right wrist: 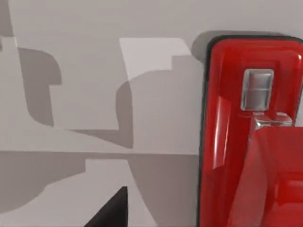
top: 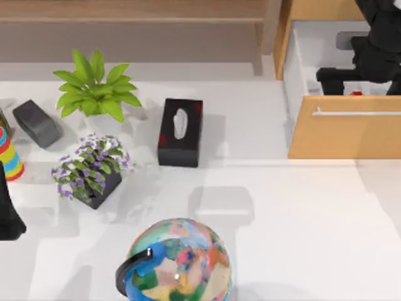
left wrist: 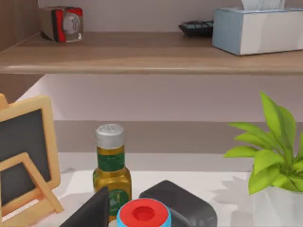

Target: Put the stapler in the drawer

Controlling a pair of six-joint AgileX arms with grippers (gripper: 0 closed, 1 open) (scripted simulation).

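The drawer (top: 351,135) stands pulled out at the table's back right, with a light wood front, a thin silver bar handle and a white inside. On its white floor lies the stapler (right wrist: 232,118), glossy red on a black base with a small metal piece on top. From above a sliver of the stapler (top: 356,93) peeks out under my arm. My right gripper (top: 341,78) hangs over the open drawer, just above and beside the stapler. At the table's left edge my left gripper (top: 7,216) sits parked.
A dark grey rounded block (top: 36,122) lies at the back left, by a green plant (top: 94,88). A black tissue box (top: 180,132), a purple flower pot (top: 91,172), a globe (top: 178,263) and a striped red-capped object (top: 9,157) stand on the table. An oil bottle (left wrist: 111,170) stands there too.
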